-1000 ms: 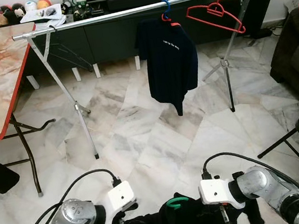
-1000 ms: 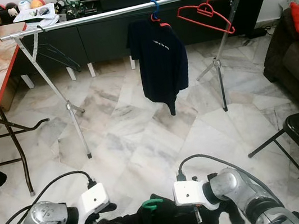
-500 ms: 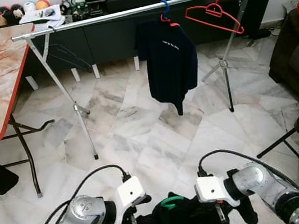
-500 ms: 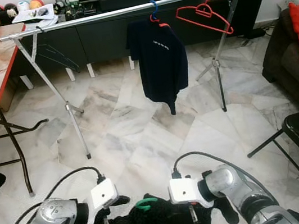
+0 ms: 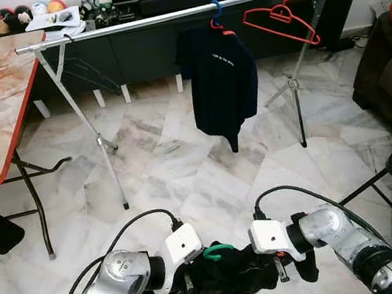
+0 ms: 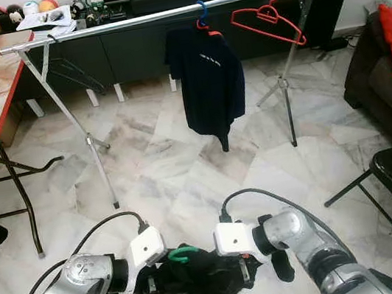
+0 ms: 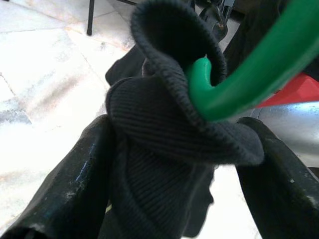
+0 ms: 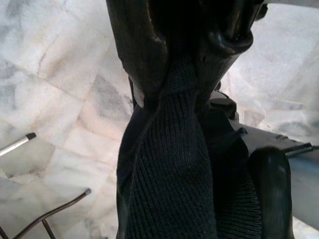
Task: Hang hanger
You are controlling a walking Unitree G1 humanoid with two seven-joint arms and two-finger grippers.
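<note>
At the bottom centre of the frame, the left gripper (image 5: 191, 288) and right gripper (image 5: 278, 272) each clamped a fold of the dark garment (image 5: 226, 288), keeping its green hanger (image 5: 215, 251) hook upward, apparently ready for the rail (image 5: 161, 17) across the top.

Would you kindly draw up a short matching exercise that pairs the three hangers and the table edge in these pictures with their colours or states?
Column one:
1. Hanger on the rail carrying the dark shirt
2. Empty hanger on the rail
3. Hanger in the black garment held between the left gripper and the right gripper: its hook
4. Table edge

Column two:
A. Green hook
B. Red, tilted, nothing on it
C. Blue hook
D. Red rim around a marble-pattern top

Pairs: 1-C, 2-B, 3-A, 4-D.
</note>
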